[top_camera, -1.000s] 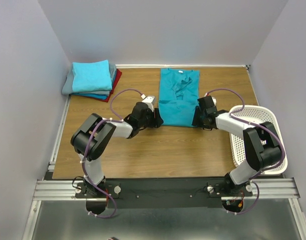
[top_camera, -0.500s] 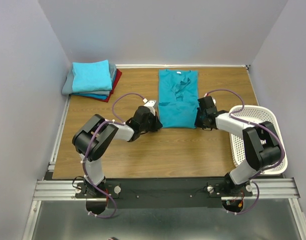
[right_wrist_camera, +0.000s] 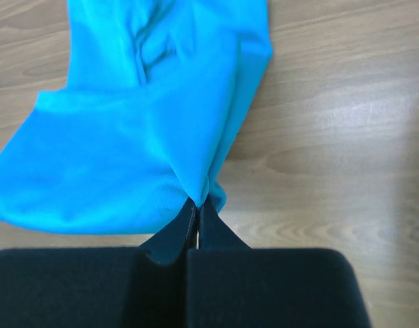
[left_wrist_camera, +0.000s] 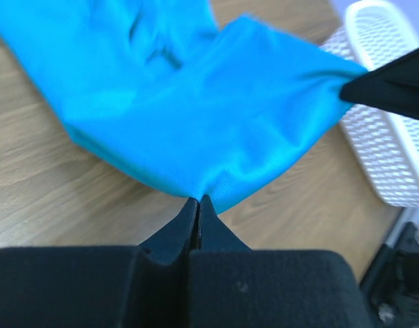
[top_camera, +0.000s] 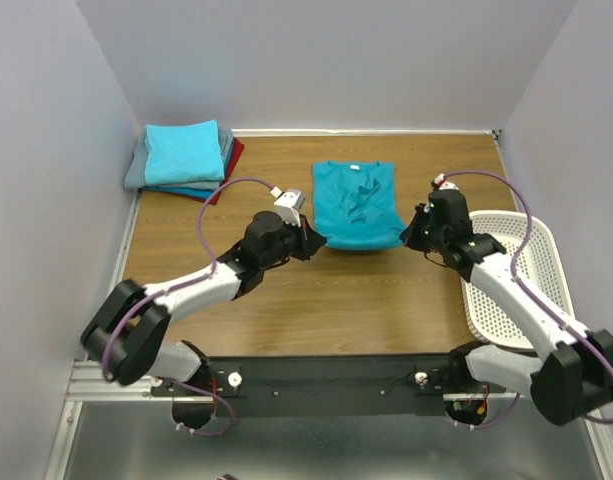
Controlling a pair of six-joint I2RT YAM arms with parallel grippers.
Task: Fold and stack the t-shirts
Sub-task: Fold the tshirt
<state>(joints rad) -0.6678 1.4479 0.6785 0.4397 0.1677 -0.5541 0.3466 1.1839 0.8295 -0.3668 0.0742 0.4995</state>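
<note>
A teal-blue t-shirt (top_camera: 356, 203) lies in the middle of the table, collar at the far end, its near hem lifted off the wood. My left gripper (top_camera: 314, 240) is shut on the hem's near left corner, and the left wrist view shows the cloth (left_wrist_camera: 195, 102) pinched at the fingertips (left_wrist_camera: 208, 208). My right gripper (top_camera: 411, 232) is shut on the near right corner; in the right wrist view the shirt (right_wrist_camera: 127, 150) hangs from its closed tips (right_wrist_camera: 190, 208). A stack of folded t-shirts (top_camera: 184, 160), light turquoise on top over grey and dark red, sits at the far left corner.
A white perforated basket (top_camera: 516, 280) stands at the right edge, close beside the right arm, and its rim (left_wrist_camera: 394, 130) shows in the left wrist view. Grey walls enclose the table on three sides. Bare wood lies between the shirt and the arm bases.
Both grippers closed on the shirt's near hem corners and lifted them. The collar end of the shirt has been drawn toward the near side, so it looks shorter. Both arms have risen.
</note>
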